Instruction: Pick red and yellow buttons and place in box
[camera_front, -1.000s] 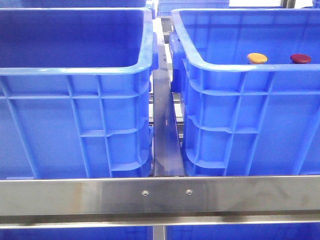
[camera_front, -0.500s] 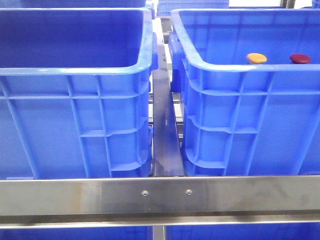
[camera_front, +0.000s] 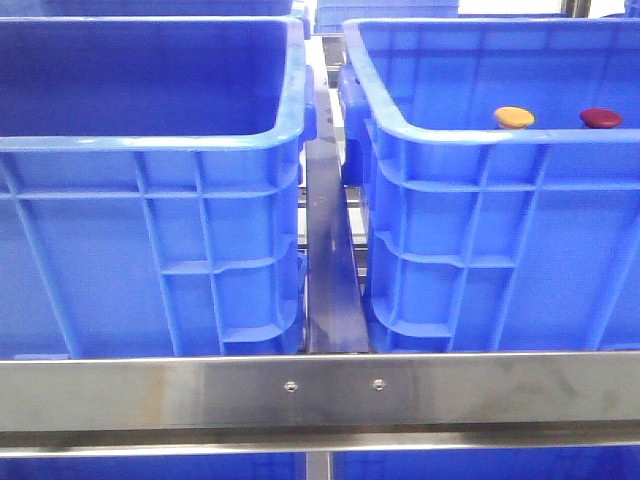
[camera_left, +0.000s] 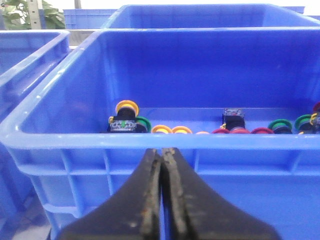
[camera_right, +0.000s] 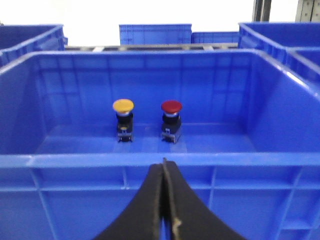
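A yellow button (camera_front: 514, 117) and a dark red button (camera_front: 600, 118) stand side by side inside the right blue box (camera_front: 470, 136); only their caps show over its rim. In the right wrist view, the yellow button (camera_right: 123, 106) and the red button (camera_right: 171, 106) stand upright on black bases on the box floor, beyond the near rim (camera_right: 100, 160). My right gripper (camera_right: 164, 162) is shut and empty, just outside that rim. My left gripper (camera_left: 163, 152) is shut and empty, outside the near rim of another blue crate (camera_left: 75, 140). Neither gripper shows in the front view.
The crate in the left wrist view holds several buttons: yellow (camera_left: 127, 106), green (camera_left: 280, 125) and red (camera_left: 240, 131). In the front view, a left blue crate (camera_front: 150, 140) stands beside the right box, with a metal rail (camera_front: 330, 290) between them. A steel bar (camera_front: 320, 390) crosses in front. More blue crates stand behind.
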